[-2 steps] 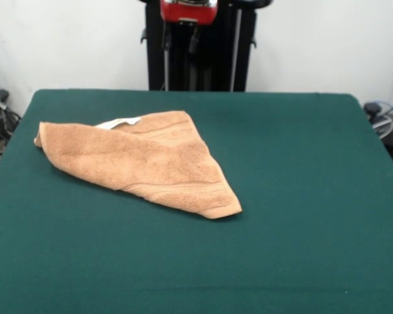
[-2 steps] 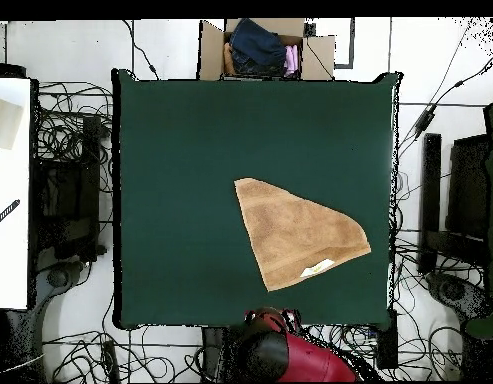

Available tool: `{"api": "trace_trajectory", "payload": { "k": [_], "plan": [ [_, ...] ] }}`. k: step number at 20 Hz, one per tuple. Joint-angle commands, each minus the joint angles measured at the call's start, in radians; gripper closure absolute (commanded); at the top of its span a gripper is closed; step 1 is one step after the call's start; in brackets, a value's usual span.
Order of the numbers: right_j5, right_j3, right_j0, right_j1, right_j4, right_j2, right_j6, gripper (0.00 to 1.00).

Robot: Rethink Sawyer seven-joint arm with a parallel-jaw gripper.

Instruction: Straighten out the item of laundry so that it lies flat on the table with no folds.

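The item of laundry (image 1: 147, 160) is an orange-tan towel folded over into a rough triangle, with a white label (image 1: 121, 122) showing at its far edge. It lies left of the middle of the green table (image 1: 301, 196). In the overhead view the towel (image 2: 300, 235) sits toward the robot's side of the table (image 2: 180, 180), its label (image 2: 317, 268) near the bottom edge. My gripper (image 1: 180, 40) hangs drawn back at the top of the front view, well above and behind the towel, open and holding nothing. From overhead only the red and black arm (image 2: 285, 355) shows.
A cardboard box (image 2: 212, 52) holding clothes stands beyond the table's top edge in the overhead view. Cables cover the floor on both sides. A white surface (image 2: 10, 190) lies at the far left, and black stands (image 2: 430, 200) are at the right.
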Motion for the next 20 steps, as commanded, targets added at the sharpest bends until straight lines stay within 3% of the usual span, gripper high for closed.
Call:
{"api": "trace_trajectory", "payload": {
  "k": [1,10,20],
  "plan": [
    [-0.095,0.018,-0.027,0.014,-0.044,0.146,0.187,0.00],
    [-0.216,0.032,-0.040,0.040,-0.088,0.159,0.215,0.00],
    [-0.258,0.046,-0.048,0.069,-0.097,0.157,0.239,0.00]
  ]
}}
